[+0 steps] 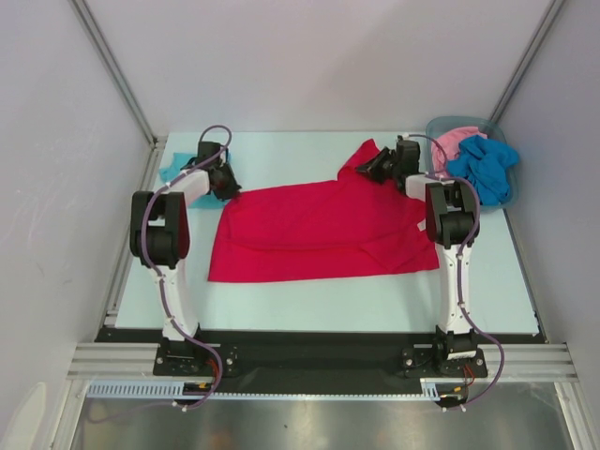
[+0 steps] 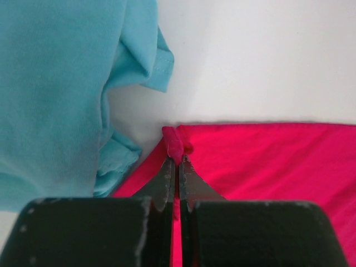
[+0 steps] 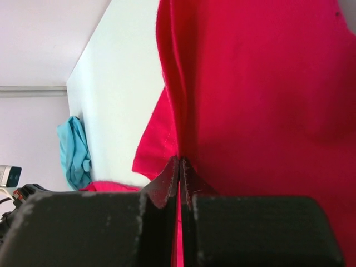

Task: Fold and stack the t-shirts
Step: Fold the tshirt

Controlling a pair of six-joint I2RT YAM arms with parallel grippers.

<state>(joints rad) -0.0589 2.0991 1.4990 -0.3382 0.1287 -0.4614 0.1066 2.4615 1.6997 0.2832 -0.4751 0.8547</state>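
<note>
**A:** Step in hand?

**B:** Judged: an early fold of the red t-shirt [image 1: 319,230]. It lies spread across the middle of the table [image 1: 309,300], and each arm has it by the far edge.

**A:** How to do it well?

**B:** Raise both grips level and keep the edge taut between them. Carry it toward the near hem and lay it down so the edges match. The left pinch is thin, so I judge a slip risk there and would move slowly. Keep clear of the teal t-shirt [image 2: 50,83], which lies just beside that corner.

**A:** Left gripper [image 2: 178,161]?

**B:** Clenched. The fingers [image 2: 167,181] meet with no gap, and a small bunch of red cloth is nipped at the tips. That is the shirt's far-left corner. They do not touch the teal cloth.

**A:** Right gripper [image 3: 179,162]?

**B:** Also pressed closed, on a red edge at the far right. In the top view the cloth stands raised off the table there. I cannot tell which part of the shirt it is.

**A:** Remaining shirts?

**B:** Pink t-shirt [image 1: 455,141] and blue t-shirt [image 1: 487,169] are heaped in the light blue bin [image 1: 437,126] at the far right corner, well apart from both grippers.
</note>
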